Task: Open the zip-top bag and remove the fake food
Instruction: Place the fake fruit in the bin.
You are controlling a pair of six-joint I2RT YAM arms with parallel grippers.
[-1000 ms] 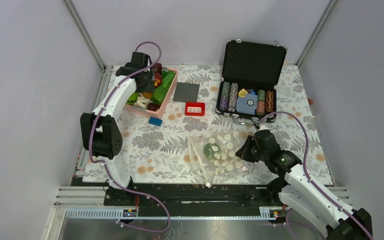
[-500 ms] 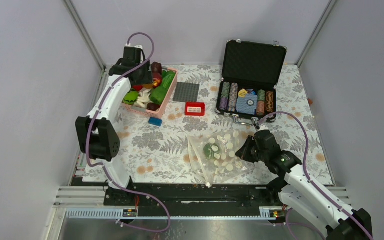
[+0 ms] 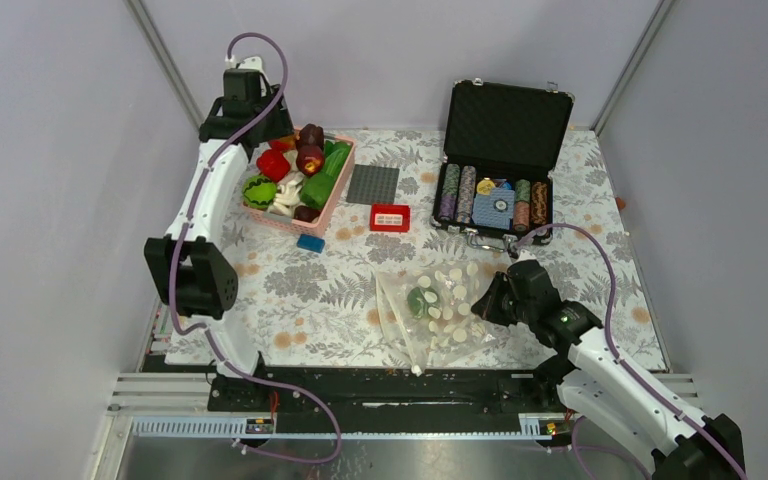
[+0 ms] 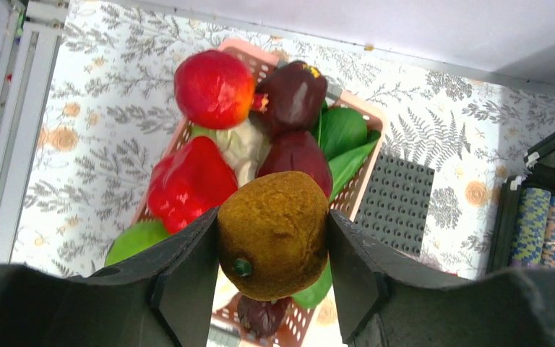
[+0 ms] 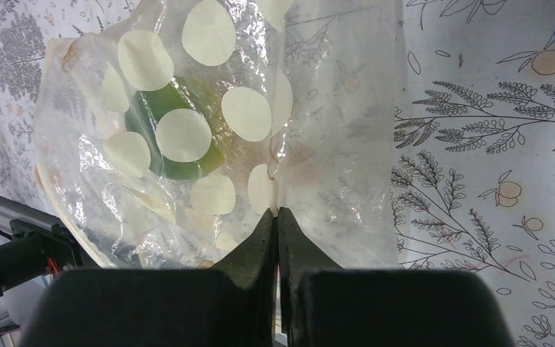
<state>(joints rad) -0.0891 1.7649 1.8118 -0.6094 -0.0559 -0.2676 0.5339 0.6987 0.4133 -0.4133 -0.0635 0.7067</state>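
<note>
Brown fruit [image 4: 272, 235] aloft in left gripper [image 4: 273, 217]

Basket [image 3: 341, 188] back left, case [image 3: 506, 120] back right, zip-top bag [image 3: 452, 322] in front

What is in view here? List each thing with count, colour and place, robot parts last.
zip-top bag: one, clear with cream dots, near centre.
green piece: one, green, inside the bag.
basket: one, pink, far left.
fake food: several, red, maroon, green, in the basket.
brown fruit: one, brown, between the left jaws, by the basket.
studded plate: one, grey, right of the basket.
small box: one, red, beside the plate.
block: one, blue, in front of the basket.
chip case: one, black, open, far right.
left jaws: one pair, black, shut on the brown fruit.
right jaws: one pair, black, shut on the bag's edge.
</note>
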